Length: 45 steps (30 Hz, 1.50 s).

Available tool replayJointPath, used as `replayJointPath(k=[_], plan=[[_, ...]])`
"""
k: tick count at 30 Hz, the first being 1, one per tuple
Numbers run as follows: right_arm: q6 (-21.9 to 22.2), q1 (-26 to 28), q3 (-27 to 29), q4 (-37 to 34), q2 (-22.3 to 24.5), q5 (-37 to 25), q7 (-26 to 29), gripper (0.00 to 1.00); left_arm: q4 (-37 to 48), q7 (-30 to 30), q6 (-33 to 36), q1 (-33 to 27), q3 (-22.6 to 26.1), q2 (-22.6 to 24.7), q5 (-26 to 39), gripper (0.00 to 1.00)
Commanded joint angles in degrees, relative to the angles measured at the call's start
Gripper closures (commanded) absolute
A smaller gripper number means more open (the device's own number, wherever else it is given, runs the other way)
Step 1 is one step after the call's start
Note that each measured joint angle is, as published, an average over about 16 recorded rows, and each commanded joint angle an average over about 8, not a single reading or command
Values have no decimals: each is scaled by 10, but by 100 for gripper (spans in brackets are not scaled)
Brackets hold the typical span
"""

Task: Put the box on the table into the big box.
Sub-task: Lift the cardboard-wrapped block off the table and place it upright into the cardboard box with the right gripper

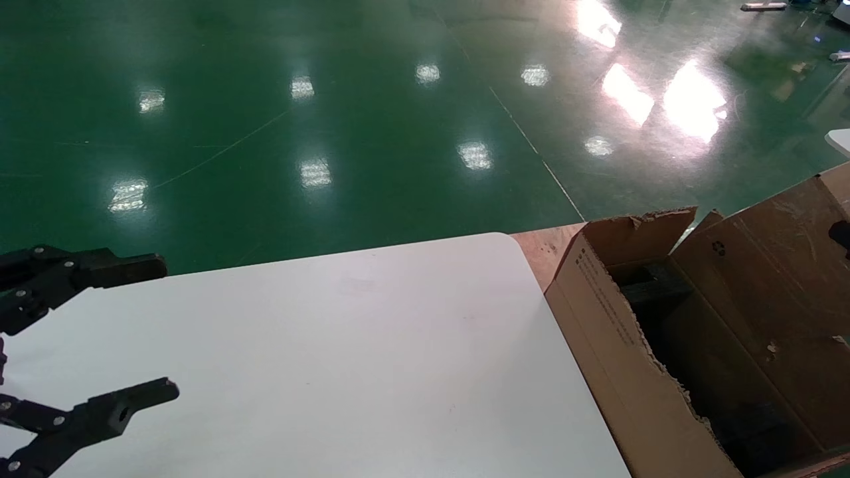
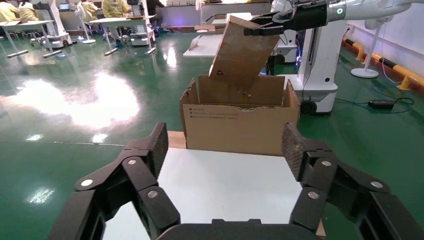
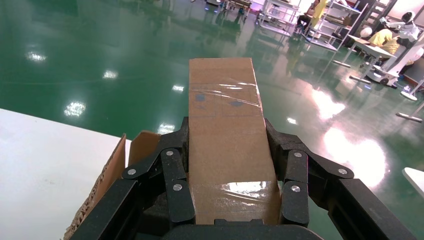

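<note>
The box point(image 3: 222, 95), brown cardboard with shiny clear tape, is clamped between the fingers of my right gripper point(image 3: 226, 132). In the left wrist view the right gripper point(image 2: 262, 27) holds the box point(image 2: 242, 55) tilted above the open top of the big box point(image 2: 240, 130). In the head view the box point(image 1: 764, 279) hangs over the big box point(image 1: 617, 372), which has torn edges and black foam point(image 1: 651, 285) inside. Only a dark bit of the right gripper point(image 1: 840, 236) shows there. My left gripper point(image 1: 163, 328) is open and empty over the table's point(image 1: 365, 345) left side.
The big box stands right against the table's right edge, on a wooden board point(image 1: 541, 249). Green floor point(image 1: 332, 133) lies beyond the table. A white machine column point(image 2: 320, 60) stands behind the big box. Work tables and people are far off.
</note>
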Motion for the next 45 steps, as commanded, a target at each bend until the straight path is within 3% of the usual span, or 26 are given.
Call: replayJointPath(k=[1,20,45], plan=[[-5,14,-15,-9,0,6,-3,100,0,0,0,0,0,0,0,0],[-57,153,-145,-122,-4,46,-19,100,0,0,0,0,0,0,0,0],[-103,316,-302,-294,-28,31,9,100,0,0,0,0,0,0,0,0]])
